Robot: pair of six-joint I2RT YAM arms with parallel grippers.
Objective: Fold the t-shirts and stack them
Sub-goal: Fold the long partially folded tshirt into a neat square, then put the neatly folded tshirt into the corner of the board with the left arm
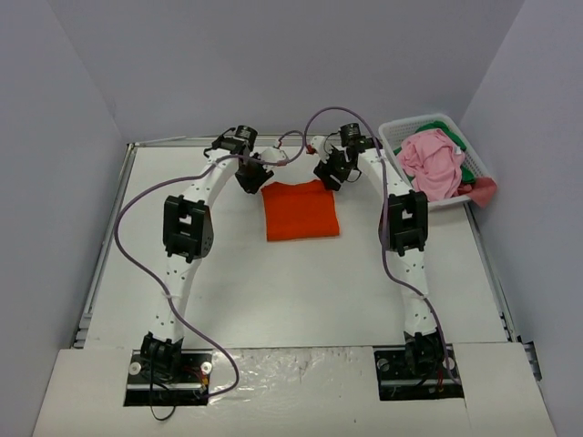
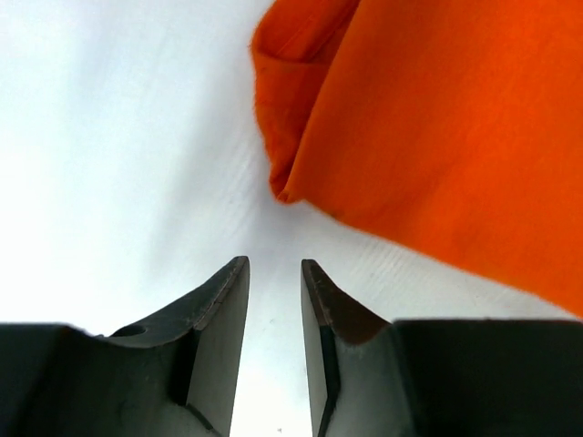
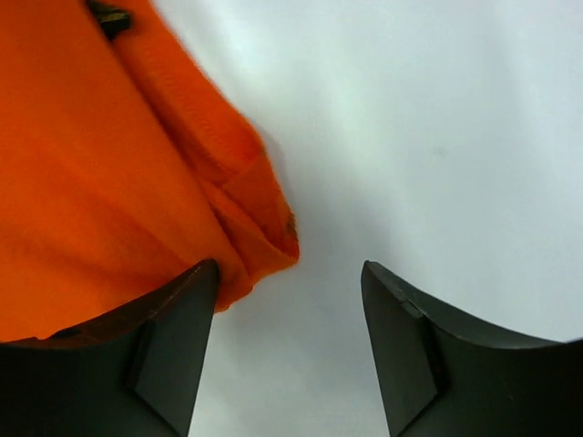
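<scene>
Arm bases (image 1: 168, 360) sit at the near edge of the table (image 1: 273, 291). Beyond, the folded orange t-shirt (image 1: 301, 211) lies flat, left gripper (image 1: 253, 177) and right gripper (image 1: 330, 173) at its far corners. A pink t-shirt (image 1: 433, 164) and green t-shirt (image 1: 467, 170) fill the far-right basket (image 1: 392, 137).

Left wrist: jaws narrowly parted, empty.

Right wrist: jaws wide, empty; dark tag (image 3: 109, 18) unreadable.

table (image 1: 301, 291) white | folded orange t-shirt (image 1: 301, 211) centre-far | basket (image 1: 392, 138) far-right corner
</scene>
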